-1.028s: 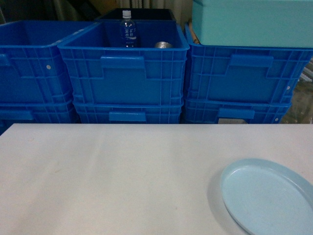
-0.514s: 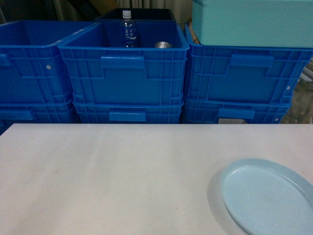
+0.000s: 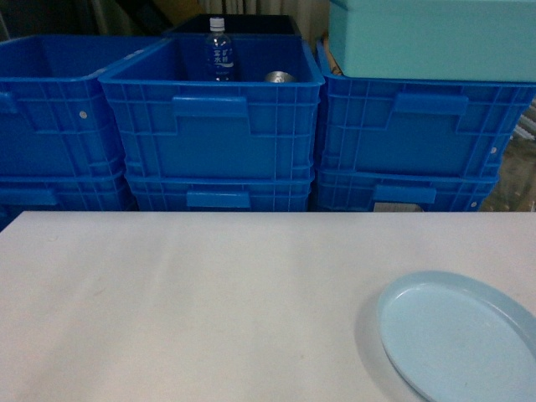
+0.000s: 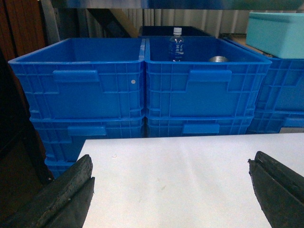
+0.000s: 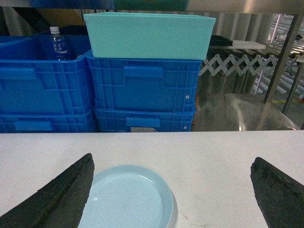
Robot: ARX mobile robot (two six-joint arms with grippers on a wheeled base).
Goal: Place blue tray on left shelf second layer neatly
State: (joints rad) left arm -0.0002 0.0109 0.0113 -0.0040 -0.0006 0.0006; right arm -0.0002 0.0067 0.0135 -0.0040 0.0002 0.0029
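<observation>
pale blue, the blue tray lies flat on the white tabletop, just ahead of the right gripper and nearer its left finger. both the right and left gripper stand spread wide, holding nothing. best to lower the right fingers astride the near rim and pinch it squarely.

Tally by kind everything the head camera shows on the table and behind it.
Deep-blue crates: 6, in three stacks of two
Dark crate at the back: 1
Teal box: 1
Blue tray: 1
Water bottle: 1
Silver round item: 1
Total: 11
</observation>
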